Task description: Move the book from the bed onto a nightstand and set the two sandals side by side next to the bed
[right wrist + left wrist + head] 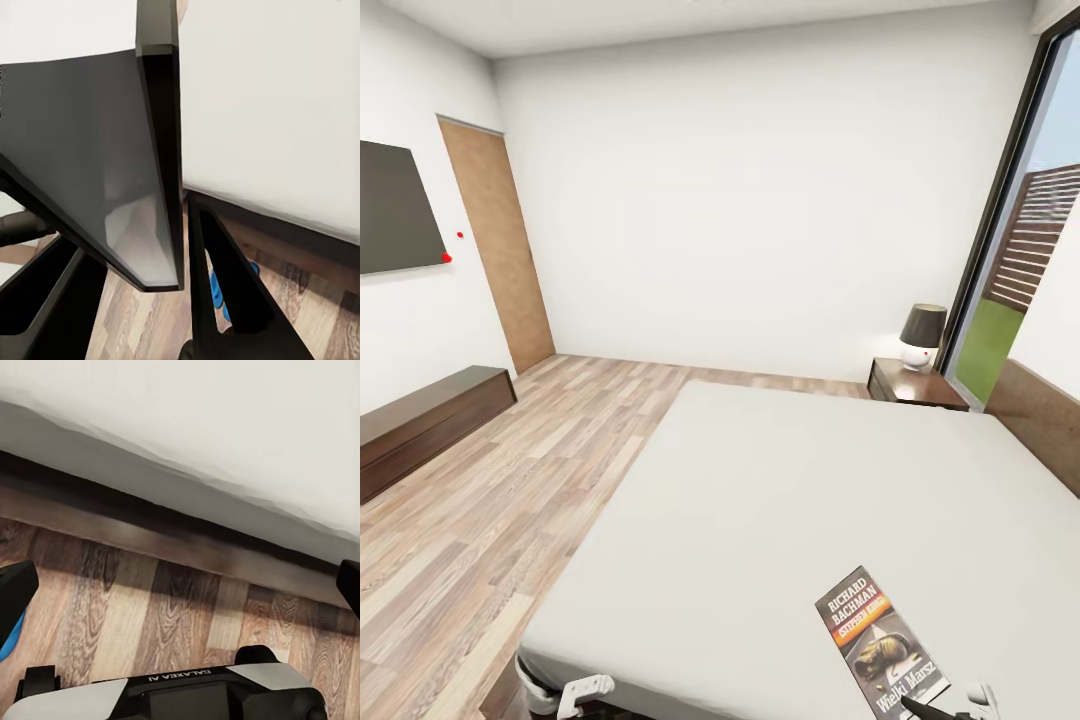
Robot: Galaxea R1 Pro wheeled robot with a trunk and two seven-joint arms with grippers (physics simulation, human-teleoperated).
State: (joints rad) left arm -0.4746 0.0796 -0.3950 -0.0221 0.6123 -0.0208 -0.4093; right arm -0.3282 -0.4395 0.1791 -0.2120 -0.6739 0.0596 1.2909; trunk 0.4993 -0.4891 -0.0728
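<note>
Lying book [880, 640] on bed [760, 500]

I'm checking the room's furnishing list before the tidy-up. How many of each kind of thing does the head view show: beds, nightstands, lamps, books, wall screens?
Bed: 1
Nightstand: 1
Lamp: 1
Book: 1
Wall screen: 1
Total: 5

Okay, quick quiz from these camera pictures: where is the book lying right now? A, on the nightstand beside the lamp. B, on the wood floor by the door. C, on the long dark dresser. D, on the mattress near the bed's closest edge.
D: the book lies flat on the bed, near its closest edge in the head view.
</note>
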